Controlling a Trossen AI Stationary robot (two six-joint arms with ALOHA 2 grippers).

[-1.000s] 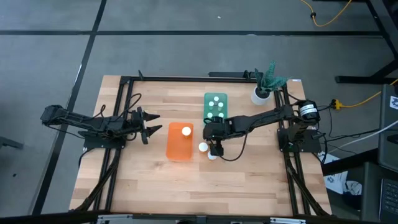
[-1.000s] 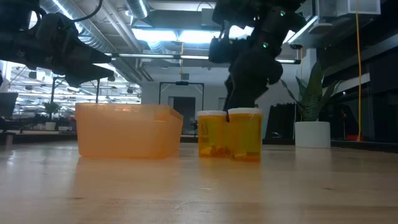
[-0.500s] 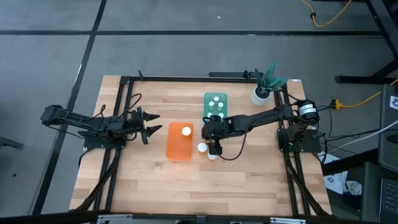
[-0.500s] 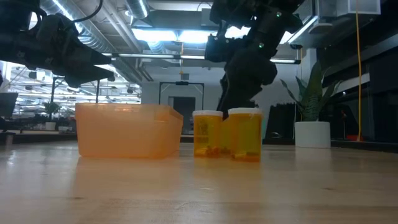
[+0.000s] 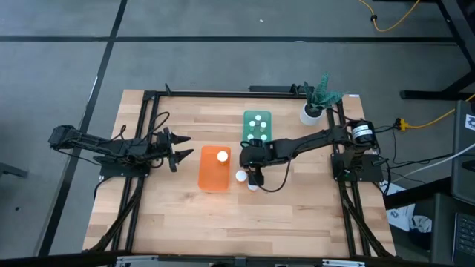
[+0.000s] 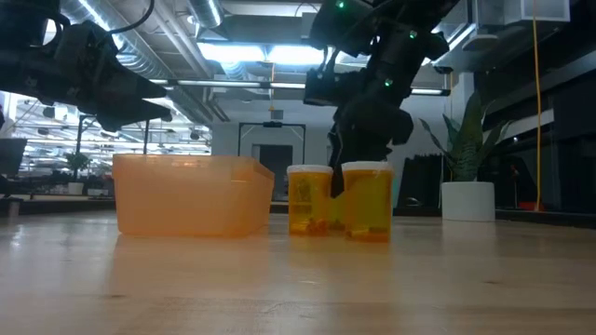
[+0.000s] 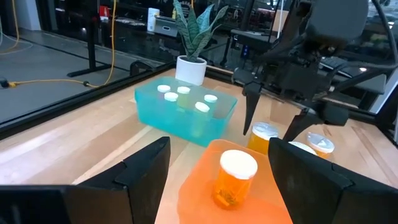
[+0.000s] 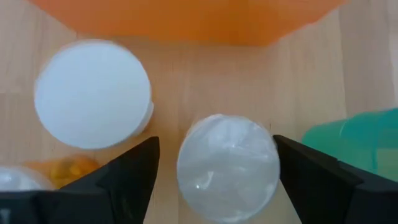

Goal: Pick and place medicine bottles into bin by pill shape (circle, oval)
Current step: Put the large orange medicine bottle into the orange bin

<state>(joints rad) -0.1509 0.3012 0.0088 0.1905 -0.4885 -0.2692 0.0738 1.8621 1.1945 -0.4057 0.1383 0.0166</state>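
Note:
My right gripper (image 5: 253,172) hangs open over three orange medicine bottles with white caps, standing on the table right of the orange bin (image 5: 213,178) and in front of the teal bin (image 5: 248,118). Its fingers stand on either side of one cap (image 8: 227,167) without touching it. A second cap (image 8: 92,93) stands beside it and a third (image 8: 9,180) shows at the picture's edge. The orange bin holds one bottle (image 7: 236,177); the teal bin holds several (image 7: 183,91). My left gripper (image 5: 180,148) waits open, left of the orange bin.
A white pot with a green plant (image 5: 313,111) stands at the table's far right corner. In the low view two bottles (image 6: 310,198) (image 6: 367,200) stand side by side right of the orange bin (image 6: 191,195). Bare wood lies toward the near edge.
My right gripper has gone a little toward the orange bin and down, so that one finger now reaches between the two bottles in the low view. The bottle nearer the orange bin has slid slightly toward that bin.

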